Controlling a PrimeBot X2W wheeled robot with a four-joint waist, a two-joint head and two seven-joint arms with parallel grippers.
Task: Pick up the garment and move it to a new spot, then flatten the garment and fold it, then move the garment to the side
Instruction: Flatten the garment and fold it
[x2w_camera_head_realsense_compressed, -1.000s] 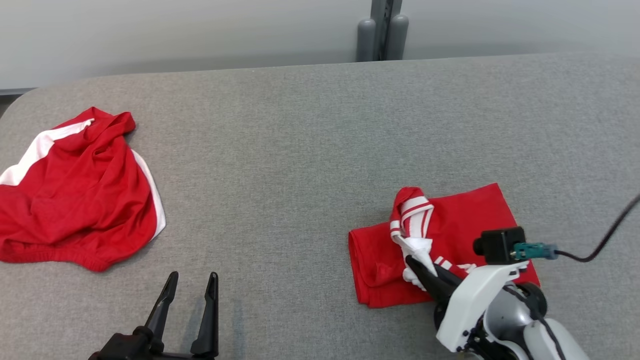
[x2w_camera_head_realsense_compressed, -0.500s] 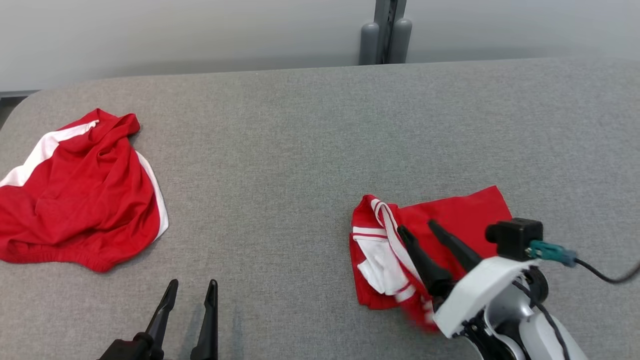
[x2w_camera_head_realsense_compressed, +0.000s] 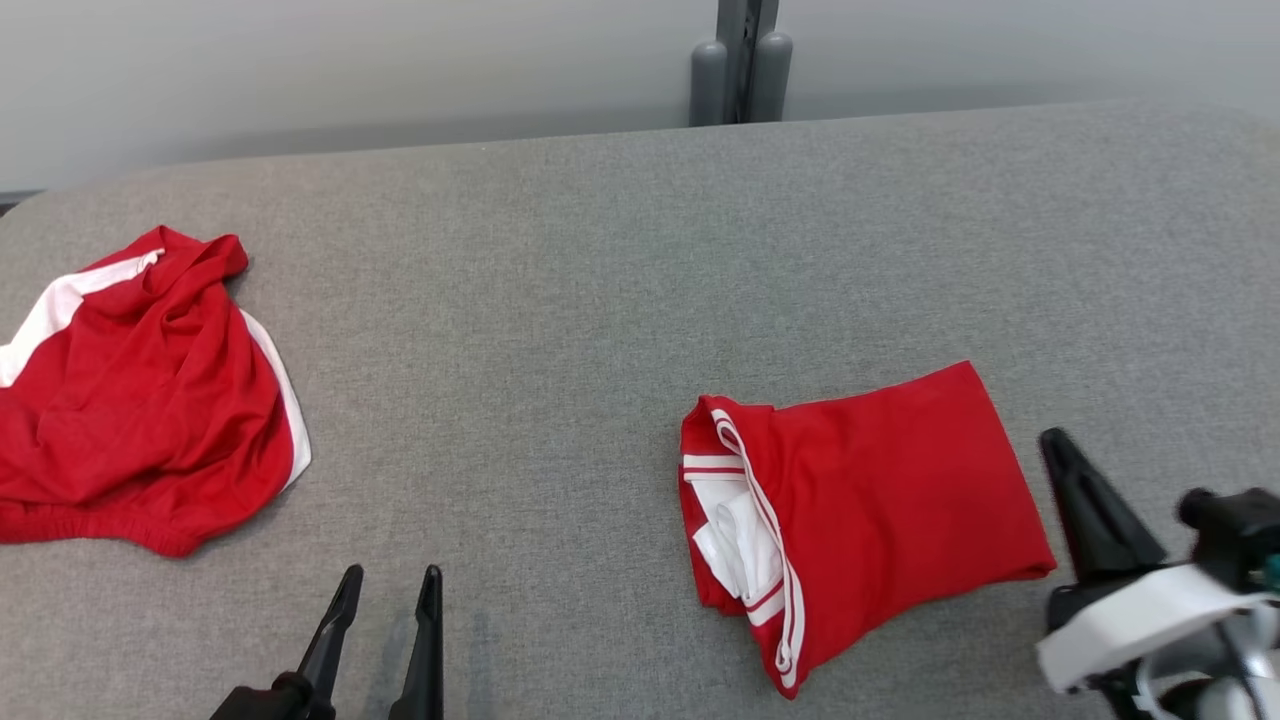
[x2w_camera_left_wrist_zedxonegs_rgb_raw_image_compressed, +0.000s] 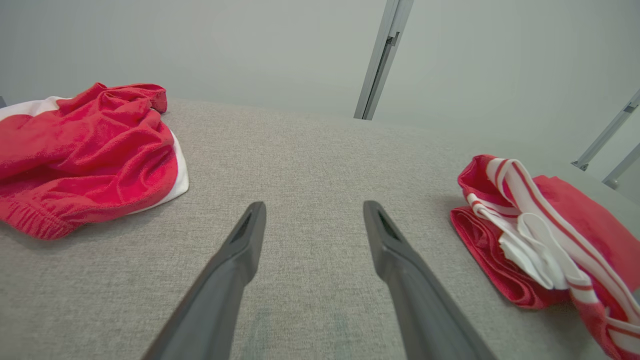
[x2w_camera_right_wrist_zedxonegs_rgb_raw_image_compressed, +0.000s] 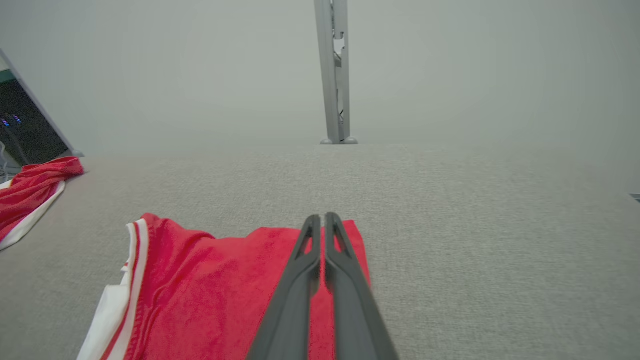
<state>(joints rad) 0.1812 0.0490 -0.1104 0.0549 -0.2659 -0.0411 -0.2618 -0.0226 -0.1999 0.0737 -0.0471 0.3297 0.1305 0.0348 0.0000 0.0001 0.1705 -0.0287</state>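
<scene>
The garment (x2w_camera_head_realsense_compressed: 880, 480), red with white stripes, lies folded into a rough rectangle on the grey table (x2w_camera_head_realsense_compressed: 600, 300), right of centre; its striped white edge faces left. The left wrist view has it at the right (x2w_camera_left_wrist_zedxonegs_rgb_raw_image_compressed: 575, 210). In the right wrist view it (x2w_camera_right_wrist_zedxonegs_rgb_raw_image_compressed: 210, 285) lies under and left of my fingers. My right gripper (x2w_camera_head_realsense_compressed: 1055, 440) hovers just off the garment's right edge, shut with nothing in it; its fingertips meet (x2w_camera_right_wrist_zedxonegs_rgb_raw_image_compressed: 320, 217). My left gripper (x2w_camera_head_realsense_compressed: 392, 575) stands open and empty near the front edge, well left of the garment (x2w_camera_left_wrist_zedxonegs_rgb_raw_image_compressed: 314, 206).
A second red garment with white side panels (x2w_camera_head_realsense_compressed: 140, 380) lies crumpled at the table's far left (x2w_camera_left_wrist_zedxonegs_rgb_raw_image_compressed: 85, 150) (x2w_camera_right_wrist_zedxonegs_rgb_raw_image_compressed: 30, 190). A grey post (x2w_camera_head_realsense_compressed: 735, 70) stands behind the back edge. Bare grey cloth stretches between the two garments and behind them.
My right gripper let go of the striped edge, drew back to the right off the garment and shut. The garment now lies flatter. The head camera shifted slightly.
</scene>
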